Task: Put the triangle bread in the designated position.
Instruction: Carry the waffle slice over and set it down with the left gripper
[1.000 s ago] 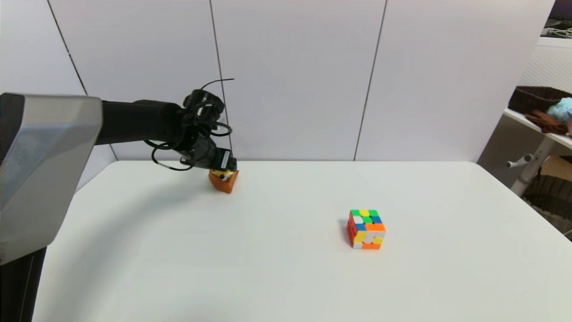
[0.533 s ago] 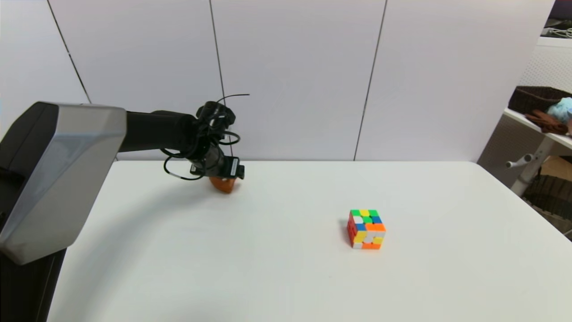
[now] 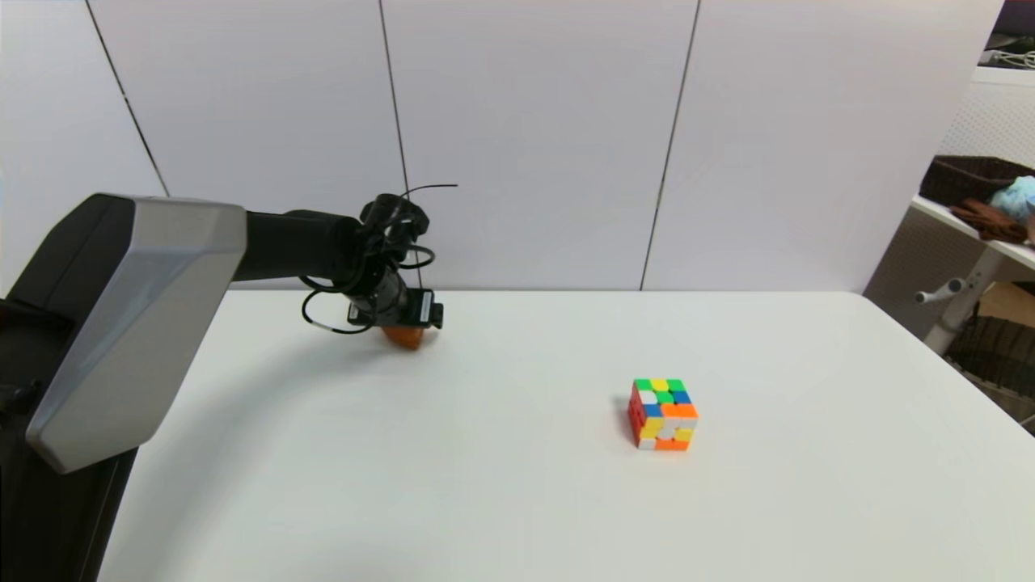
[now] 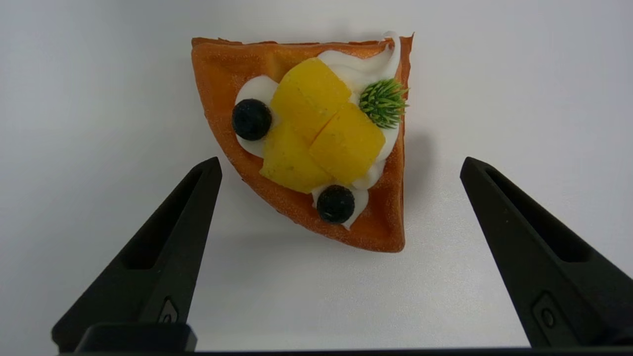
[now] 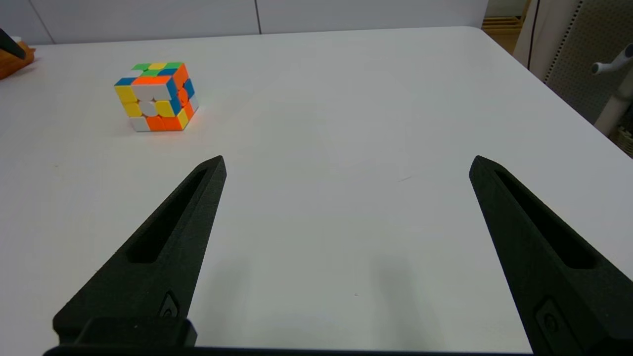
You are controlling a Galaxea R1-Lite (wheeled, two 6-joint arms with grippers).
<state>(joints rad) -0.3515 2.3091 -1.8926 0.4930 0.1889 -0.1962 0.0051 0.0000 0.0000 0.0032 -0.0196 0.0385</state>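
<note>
The triangle bread [image 4: 316, 138] is an orange-brown wedge topped with yellow fruit, white cream, two black berries and a green bit. It lies flat on the white table at the far left [image 3: 404, 338]. My left gripper [image 4: 341, 160] hangs open just above it, one finger on each side, neither touching. From the head camera the left gripper [image 3: 402, 317] hides most of the bread. My right gripper [image 5: 346, 158] is open and holds nothing, low over the table's near right part and outside the head view. An edge of the bread [image 5: 15, 62] shows far off in the right wrist view.
A multicoloured puzzle cube [image 3: 663, 414] stands right of the table's middle, also seen as the cube [image 5: 156, 96] from the right wrist. White wall panels rise behind the table [image 3: 517, 501]. A shelf with a dark basket [image 3: 970, 182] stands off the right edge.
My left arm has come down, so the gripper now covers the bread's top in the head view. The bread and the cube have not moved.
</note>
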